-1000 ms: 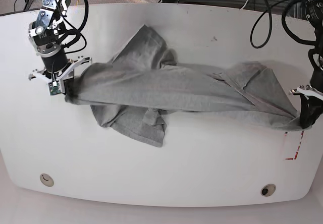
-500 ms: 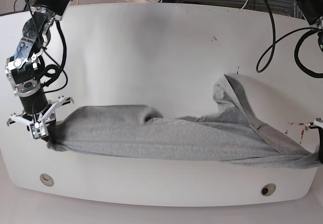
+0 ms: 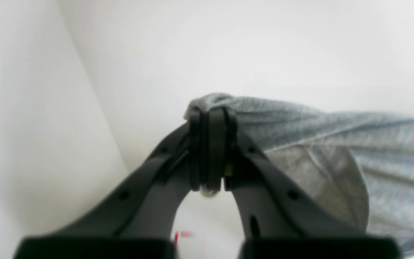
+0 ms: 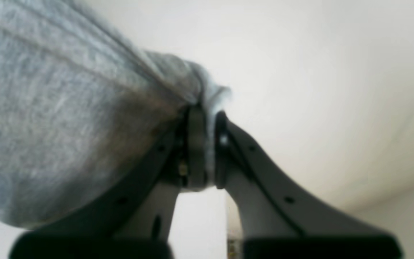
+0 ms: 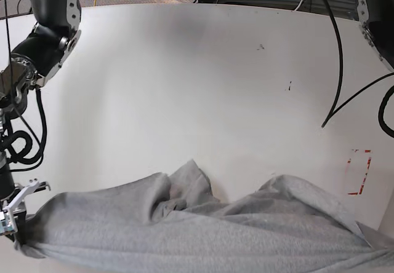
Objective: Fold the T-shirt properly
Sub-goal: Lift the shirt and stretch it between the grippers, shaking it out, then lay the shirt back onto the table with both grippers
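Base view is showing the T-shirt (image 5: 203,230) stretched in the air in a long wrinkled band across the bottom of the picture (image 5: 184,82), reaching from the lower left corner almost to the lower right corner, with a bunched fold rising near the middle. Most of the desk behind it is lying bare, apart from a red mark (image 5: 360,171) toward the right edge.

I am gripping the cloth at both ends. My right gripper (image 5: 15,224) is sitting at the lower left corner in this view, its dark fingers gripping the end of the grey band. My right wrist camera is showing it more closely: the right gripper (image 4: 203,147) is pinching a gathered fold of the T-shirt (image 4: 67,118), the dark fingers (image 4: 194,144) pressed together with the fabric bulging over their tips and draping away to one side.

My left gripper (image 3: 210,151) is doing the same at the other end. Its fingers (image 3: 216,144) are squeezing together on a bunched corner of the T-shirt (image 3: 318,144), which is fanning out from the tips in taut pleats. In the base view that gripper itself is sitting out of frame past the lower right corner.
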You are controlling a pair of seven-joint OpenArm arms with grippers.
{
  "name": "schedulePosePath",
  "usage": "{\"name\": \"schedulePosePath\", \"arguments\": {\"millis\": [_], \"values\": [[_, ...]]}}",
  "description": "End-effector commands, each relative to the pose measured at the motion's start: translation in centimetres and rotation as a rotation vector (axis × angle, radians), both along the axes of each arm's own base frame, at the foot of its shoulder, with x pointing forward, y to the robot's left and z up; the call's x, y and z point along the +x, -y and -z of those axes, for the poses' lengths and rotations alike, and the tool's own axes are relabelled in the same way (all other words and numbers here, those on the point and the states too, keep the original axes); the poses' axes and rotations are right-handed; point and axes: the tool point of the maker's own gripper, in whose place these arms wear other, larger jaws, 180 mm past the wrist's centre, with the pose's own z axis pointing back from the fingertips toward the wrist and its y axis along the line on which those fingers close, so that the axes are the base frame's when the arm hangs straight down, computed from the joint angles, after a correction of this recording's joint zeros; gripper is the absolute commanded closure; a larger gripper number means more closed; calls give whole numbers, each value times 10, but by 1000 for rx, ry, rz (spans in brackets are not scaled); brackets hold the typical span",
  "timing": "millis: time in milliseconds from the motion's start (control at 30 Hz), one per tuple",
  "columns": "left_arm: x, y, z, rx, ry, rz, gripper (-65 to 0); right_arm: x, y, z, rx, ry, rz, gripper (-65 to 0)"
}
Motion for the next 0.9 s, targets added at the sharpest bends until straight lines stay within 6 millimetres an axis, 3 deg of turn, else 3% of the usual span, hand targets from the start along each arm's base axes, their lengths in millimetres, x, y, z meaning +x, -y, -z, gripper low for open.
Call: {"name": "schedulePosePath", "arguments": {"millis": [0,100,200,500,667,867], "values": [[-6,-10,-14,20,37,-51,0,-6,17,-12,-31,6,73,-2],[-2,-5,-2,26,3,-36,0,-7,18,-10,-33,-3,78,-2],[0,2,20,32,-51,-19,0,-9,18,12,-30,-54,79,-2],[-11,12,120,-40,-268,3,0,-35,11,117,21,-291,64,-2],[-36,2,175,-120,-387,-31,0,-66,8,178,149,-382,86,-2],[-71,2,228,-118,-534,-13,0,-106,-8,240,216,-533,81,-2]]}}
